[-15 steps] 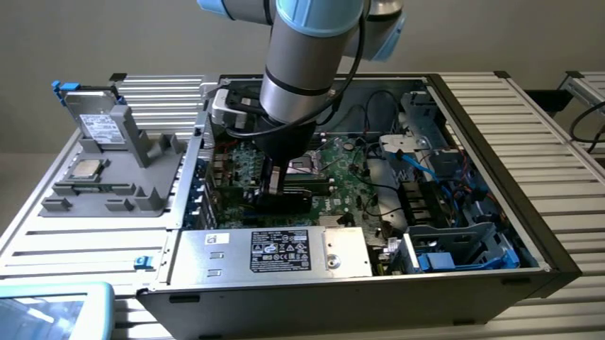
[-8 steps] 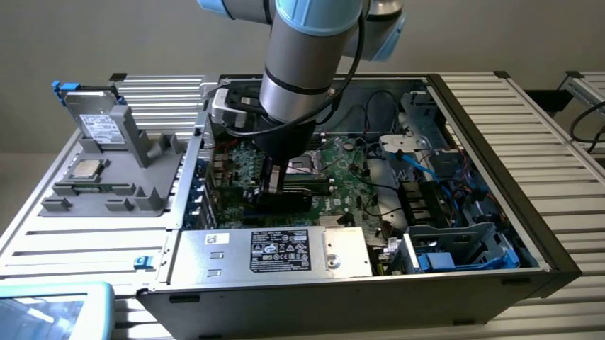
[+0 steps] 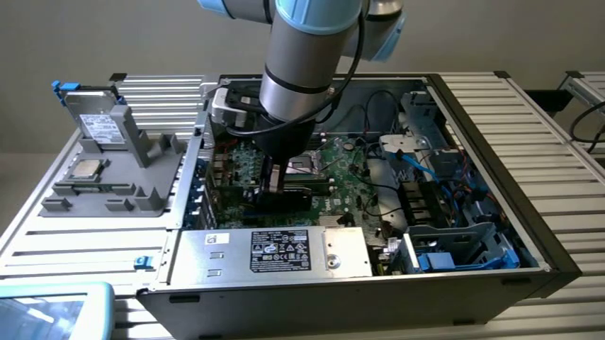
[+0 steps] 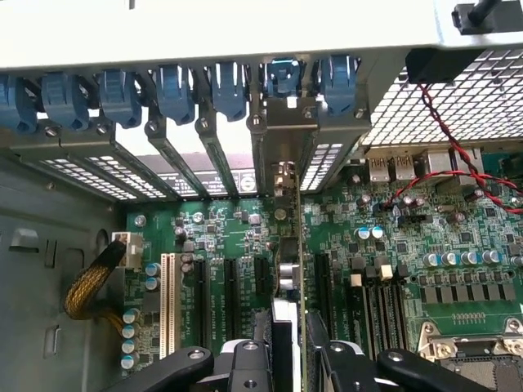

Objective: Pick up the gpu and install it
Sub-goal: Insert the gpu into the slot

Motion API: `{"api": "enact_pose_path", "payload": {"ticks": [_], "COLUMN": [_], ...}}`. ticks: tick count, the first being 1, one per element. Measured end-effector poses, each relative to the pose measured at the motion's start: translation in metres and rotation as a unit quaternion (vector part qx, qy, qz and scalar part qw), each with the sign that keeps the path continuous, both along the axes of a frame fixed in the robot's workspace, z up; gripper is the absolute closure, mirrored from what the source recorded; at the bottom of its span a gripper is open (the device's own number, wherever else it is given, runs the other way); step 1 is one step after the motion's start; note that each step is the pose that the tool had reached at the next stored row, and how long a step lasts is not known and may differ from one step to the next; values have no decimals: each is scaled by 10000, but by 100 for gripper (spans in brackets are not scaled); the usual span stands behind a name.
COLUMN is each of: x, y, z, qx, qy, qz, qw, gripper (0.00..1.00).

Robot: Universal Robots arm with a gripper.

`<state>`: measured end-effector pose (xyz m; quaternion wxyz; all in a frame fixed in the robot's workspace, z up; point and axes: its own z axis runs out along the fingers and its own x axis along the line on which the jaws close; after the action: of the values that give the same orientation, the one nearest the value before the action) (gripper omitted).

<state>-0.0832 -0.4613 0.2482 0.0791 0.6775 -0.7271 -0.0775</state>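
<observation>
The gpu (image 4: 299, 245) stands on edge over the green motherboard (image 4: 221, 220), seen edge-on in the wrist view. Its silver end bracket (image 4: 283, 135) sits against the case's rear slot opening, under a blue latch (image 4: 283, 77). My gripper (image 4: 294, 359) is shut on the gpu, with a black finger (image 4: 260, 355) on each side of the card. In the exterior view, the gripper (image 3: 276, 185) reaches down into the open computer case (image 3: 492, 212), and the gpu (image 3: 283, 202) shows as a dark block beneath it near the case's left wall.
Empty black expansion slots (image 4: 231, 294) and a white slot (image 4: 170, 294) lie beside the card. Red and black cables (image 4: 441, 131) run near the CPU socket (image 4: 470, 347). The power supply (image 3: 283, 251) is along the case's near side. A grey fixture (image 3: 113, 177) on the exterior view's left holds a silver drive (image 3: 95, 120).
</observation>
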Motion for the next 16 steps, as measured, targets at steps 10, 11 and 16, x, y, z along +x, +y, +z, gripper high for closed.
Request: {"api": "enact_pose_path", "payload": {"ticks": [10, 11, 16], "x": [-14, -15, -19], "y": [2, 2, 1], "z": [12, 13, 8], "qx": [0, 1, 2], "qy": [0, -1, 1], "qz": [140, 141, 133], "qw": [9999, 9999, 9999], "gripper": [72, 72, 72]}}
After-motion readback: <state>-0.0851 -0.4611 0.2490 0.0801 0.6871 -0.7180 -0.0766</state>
